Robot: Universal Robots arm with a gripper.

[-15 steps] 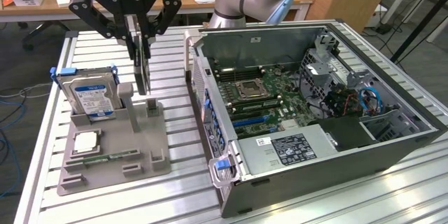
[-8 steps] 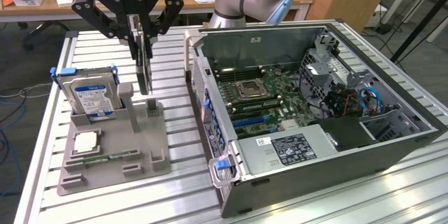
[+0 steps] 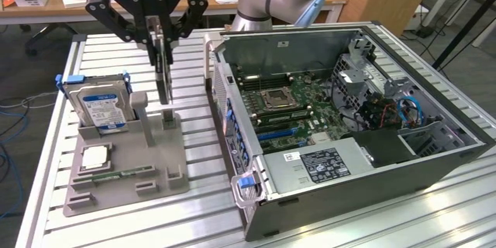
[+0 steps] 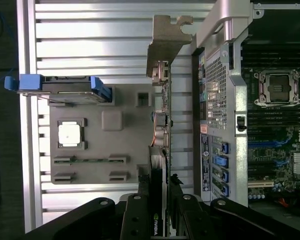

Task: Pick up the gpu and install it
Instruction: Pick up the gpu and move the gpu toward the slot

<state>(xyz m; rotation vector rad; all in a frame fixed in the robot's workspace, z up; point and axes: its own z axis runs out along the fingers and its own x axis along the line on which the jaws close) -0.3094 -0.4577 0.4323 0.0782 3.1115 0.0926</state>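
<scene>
The gpu (image 3: 162, 74) hangs on edge as a thin dark card, and my gripper (image 3: 158, 39) is shut on its upper part. Its lower end is in the air, well above the grey holder tray (image 3: 124, 187). In the wrist view the gpu (image 4: 161, 130) runs edge-on, with its silver bracket (image 4: 166, 42) at the far end and my gripper (image 4: 161, 202) clamped on the near end. The open computer case (image 3: 434, 161) lies just beside it, at the exterior view's right, with its motherboard (image 3: 298, 105) exposed.
On the holder tray a hard drive (image 3: 99, 104) with blue rails stands upright, a processor chip (image 3: 94, 156) lies flat and a green memory stick (image 3: 116, 173) rests in its slot. The case's side wall (image 3: 225, 103) stands close to the card. A desk with clutter lies behind.
</scene>
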